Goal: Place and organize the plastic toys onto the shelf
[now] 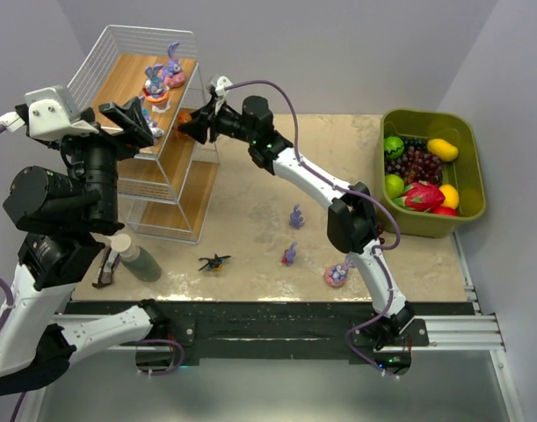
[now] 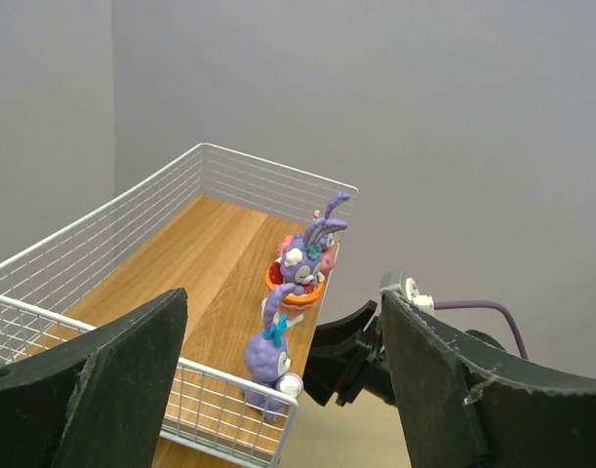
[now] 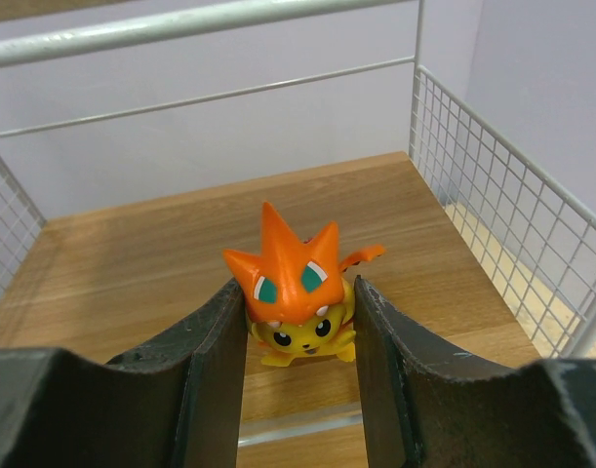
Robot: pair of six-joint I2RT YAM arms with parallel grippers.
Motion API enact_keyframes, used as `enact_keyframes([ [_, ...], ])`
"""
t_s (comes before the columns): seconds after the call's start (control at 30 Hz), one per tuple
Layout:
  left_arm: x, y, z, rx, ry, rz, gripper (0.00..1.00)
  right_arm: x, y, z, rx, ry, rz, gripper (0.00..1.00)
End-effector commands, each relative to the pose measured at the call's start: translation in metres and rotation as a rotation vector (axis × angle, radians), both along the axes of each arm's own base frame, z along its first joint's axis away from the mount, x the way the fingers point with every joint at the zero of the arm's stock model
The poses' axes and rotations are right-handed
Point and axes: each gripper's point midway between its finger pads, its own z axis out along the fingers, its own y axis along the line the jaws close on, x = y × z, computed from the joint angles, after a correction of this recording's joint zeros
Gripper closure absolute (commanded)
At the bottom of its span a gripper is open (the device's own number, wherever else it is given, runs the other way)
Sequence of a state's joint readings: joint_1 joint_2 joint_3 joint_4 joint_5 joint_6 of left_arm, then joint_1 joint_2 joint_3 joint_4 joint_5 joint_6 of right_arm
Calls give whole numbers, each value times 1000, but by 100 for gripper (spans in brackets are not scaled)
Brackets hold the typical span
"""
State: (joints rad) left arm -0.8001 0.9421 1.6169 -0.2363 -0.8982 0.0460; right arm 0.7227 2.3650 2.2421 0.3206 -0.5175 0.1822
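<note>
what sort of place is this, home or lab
Probably a robot lab bench: left arm and right arm bolted at the table edge, bare grey walls, and staged props, a wire shelf and green fruit bin.

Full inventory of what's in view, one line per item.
White wire-mesh and wood stepped shelf: one, white/light brown, far left.
Purple bunny plastic figurines on the shelf: about three, purple, pink/orange bases, top tier.
Orange spiky plastic figurine: one, orange/yellow, tier below the top.
Purple plastic figurines on the table: three, one on a pink base, centre to near right.
Black insect-like plastic toy: one, near centre.
Olive-green plastic bin: one, far right.
Toy fruits: several, mixed colours, in bin.
Grey-green bottle with beige cap: one, near left.
Left pincer: open, empty, by top tier.
Right pincer: shut on orange figurine.
</note>
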Motion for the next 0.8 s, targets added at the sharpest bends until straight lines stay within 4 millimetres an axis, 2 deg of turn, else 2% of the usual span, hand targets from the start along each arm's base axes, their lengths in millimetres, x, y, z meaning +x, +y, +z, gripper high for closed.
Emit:
enact_keyframes([
  [0.0, 0, 2, -2, -5, 4, 16, 15, 0, -7, 47, 60, -118, -26, 100],
  [0.77, 0, 4, -5, -4, 12, 25, 15, 1, 1, 33, 89, -58, 6, 100],
])
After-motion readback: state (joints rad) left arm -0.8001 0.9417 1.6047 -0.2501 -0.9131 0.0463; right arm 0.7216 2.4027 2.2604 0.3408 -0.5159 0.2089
